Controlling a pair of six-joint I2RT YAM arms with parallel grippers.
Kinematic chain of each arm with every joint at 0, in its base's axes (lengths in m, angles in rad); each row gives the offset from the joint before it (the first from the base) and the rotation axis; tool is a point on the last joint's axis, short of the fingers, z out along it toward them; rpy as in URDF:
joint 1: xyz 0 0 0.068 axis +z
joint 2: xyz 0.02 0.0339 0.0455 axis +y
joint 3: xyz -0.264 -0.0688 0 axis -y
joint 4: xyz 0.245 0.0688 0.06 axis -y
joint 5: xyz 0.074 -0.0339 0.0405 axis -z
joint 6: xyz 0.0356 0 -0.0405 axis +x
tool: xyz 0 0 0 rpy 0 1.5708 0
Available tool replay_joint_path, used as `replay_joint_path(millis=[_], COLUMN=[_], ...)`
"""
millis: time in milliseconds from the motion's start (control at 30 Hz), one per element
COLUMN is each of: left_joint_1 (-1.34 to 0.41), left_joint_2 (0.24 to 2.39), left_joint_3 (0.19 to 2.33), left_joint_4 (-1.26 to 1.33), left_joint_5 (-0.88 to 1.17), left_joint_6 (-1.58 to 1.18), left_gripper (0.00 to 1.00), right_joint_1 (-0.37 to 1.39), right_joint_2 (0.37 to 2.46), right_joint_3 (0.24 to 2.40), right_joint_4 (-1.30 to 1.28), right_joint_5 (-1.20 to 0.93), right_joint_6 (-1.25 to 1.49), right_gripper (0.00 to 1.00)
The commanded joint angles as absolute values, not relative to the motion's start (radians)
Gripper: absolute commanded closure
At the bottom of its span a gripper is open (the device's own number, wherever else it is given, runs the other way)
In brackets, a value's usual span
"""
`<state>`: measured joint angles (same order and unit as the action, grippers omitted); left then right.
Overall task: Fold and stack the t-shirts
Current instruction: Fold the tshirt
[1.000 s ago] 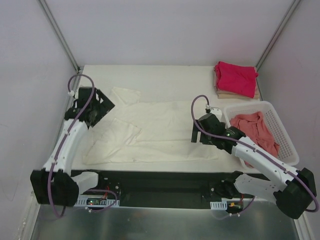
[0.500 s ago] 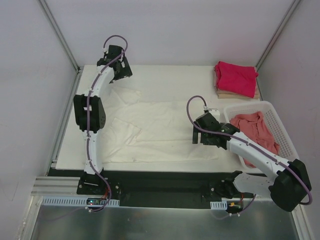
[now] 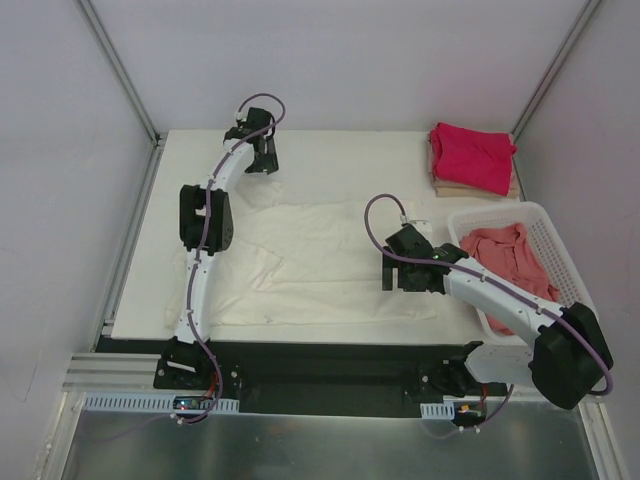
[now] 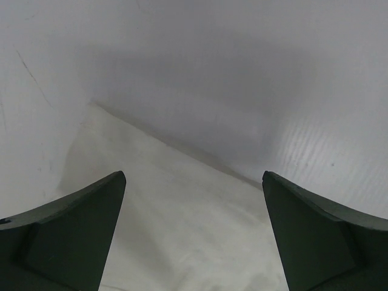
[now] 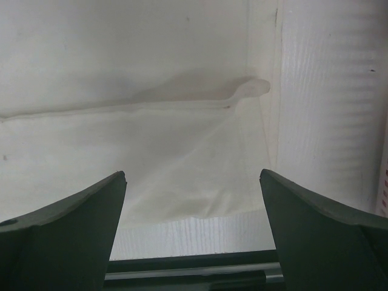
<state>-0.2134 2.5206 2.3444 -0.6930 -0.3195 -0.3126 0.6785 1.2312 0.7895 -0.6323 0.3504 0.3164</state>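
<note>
Spread wide and empty: left pincer (image 4: 193, 177) near the desk's (image 3: 340, 155) far edge, beyond the cream t-shirt (image 3: 320, 250) lying flat mid-desk; right pincer (image 5: 193, 174) over that shirt's right part. Farther right, salmon-pink t-shirt (image 3: 505, 255) in the basket (image 3: 572, 275); magenta-red t-shirt (image 3: 472, 152) folded on the tan one (image 3: 470, 189) at the far-right corner.

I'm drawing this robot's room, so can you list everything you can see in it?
cream t-shirt: one, off-white, spread out on the middle of the table
magenta t-shirt: one, magenta-red, folded, far right corner
tan t-shirt: one, tan, under the magenta t-shirt
salmon t-shirt: one, salmon-pink, crumpled in the basket
basket: one, white, slotted, right side
table: one, white
left gripper: one, dark, open, near the far edge
right gripper: one, dark, open, over the cream t-shirt
</note>
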Motion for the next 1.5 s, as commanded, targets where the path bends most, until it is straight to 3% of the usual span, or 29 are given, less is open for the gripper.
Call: replay_joint_path(millis=[0, 167, 300, 400, 500, 667, 900, 1133, 1467], left_joint_1=[-0.202, -0.202, -0.212, -0.213, -0.212, -0.212, -0.213, -0.236, -0.271], left_joint_2=[2.551, 2.591, 2.6, 2.577, 2.579, 2.576, 2.496, 2.338, 2.14], left_joint_3=[2.385, 2.376, 2.389, 2.336, 2.326, 2.321, 2.293, 2.231, 1.988], left_joint_4=[-0.735, -0.761, -0.802, -0.801, -0.81, -0.816, -0.812, -0.787, -0.726], left_joint_5=[-0.333, -0.295, -0.31, -0.313, -0.301, -0.299, -0.299, -0.333, -0.4], left_joint_6=[-0.299, -0.321, -0.34, -0.367, -0.377, -0.387, -0.399, -0.414, -0.407], left_gripper=[0.05, 0.16, 0.35, 0.44, 0.6, 1.0, 1.0, 1.0, 1.0], right_joint_1=[0.675, 0.676, 0.675, 0.675, 0.675, 0.676, 0.663, 0.529, 0.354], right_joint_2=[1.239, 1.244, 1.238, 1.23, 1.226, 1.213, 1.218, 1.342, 1.881], right_joint_3=[0.802, 0.798, 0.79, 0.784, 0.785, 0.795, 0.859, 1.096, 1.537], right_joint_4=[-0.615, -0.601, -0.601, -0.603, -0.603, -0.611, -0.663, -0.621, -0.643], right_joint_5=[0.337, 0.322, 0.316, 0.324, 0.325, 0.331, 0.425, 0.425, 0.371], right_joint_6=[0.305, 0.308, 0.308, 0.313, 0.314, 0.314, 0.325, 0.301, 0.27], right_gripper=[0.03, 0.03, 0.03, 0.03, 0.03, 0.03, 0.03, 0.03, 0.03])
